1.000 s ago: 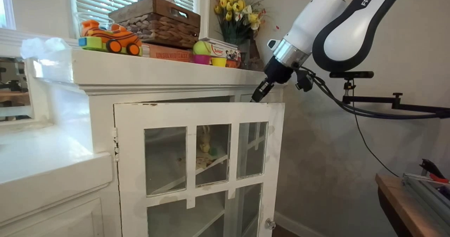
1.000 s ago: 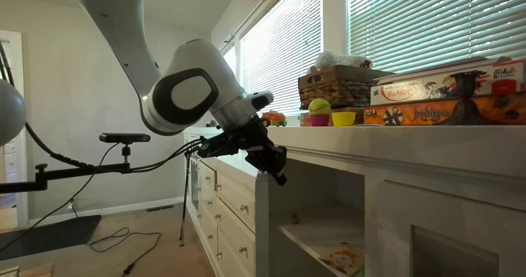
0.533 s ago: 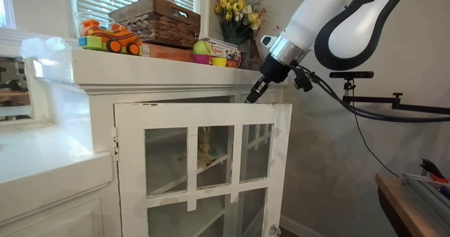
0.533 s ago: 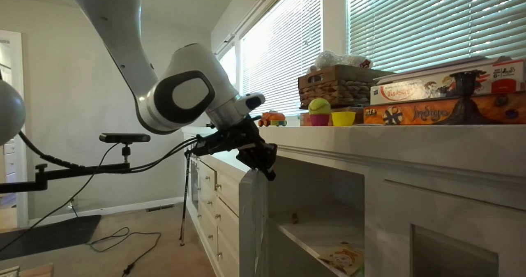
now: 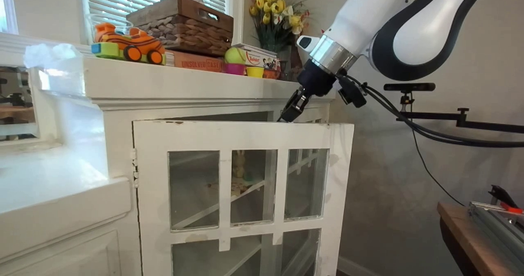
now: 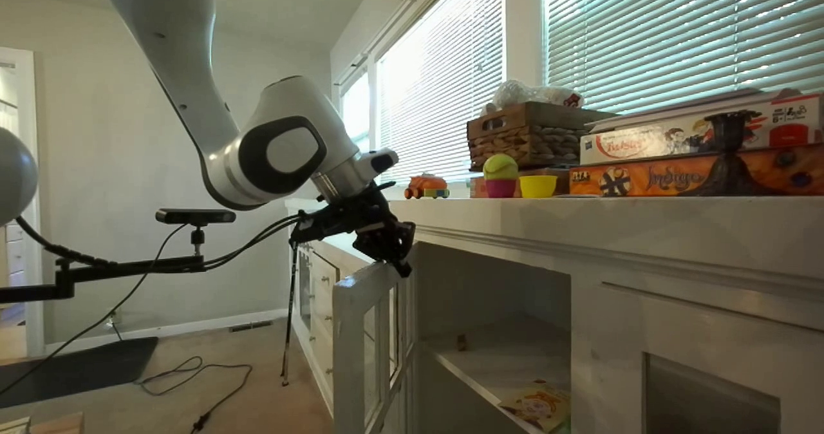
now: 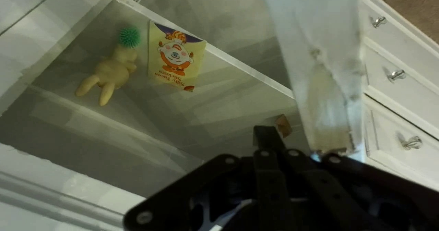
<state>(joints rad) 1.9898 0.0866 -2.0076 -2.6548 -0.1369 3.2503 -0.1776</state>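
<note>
At top edge of white cab. door (image 5: 254, 229), fingers (image 7: 267, 136) pressed tog. just on its inner side, nothing held; contact w/ door unclear. Door part-open, swing apparently remaining either way. Behind it, sticker sheet (image 7: 176, 58), rabbit fig. (image 7: 111, 74) on shelf (image 7: 223, 94).

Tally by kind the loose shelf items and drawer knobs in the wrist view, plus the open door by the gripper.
Toys: 2, rabbit-like figure and green spiky ball
Printed items: 1, Silly Faces Stickers
Unclear: 1, small brown piece
Drawer knobs: 3
Cabinet door beside the gripper: 1
Total: 8
</note>
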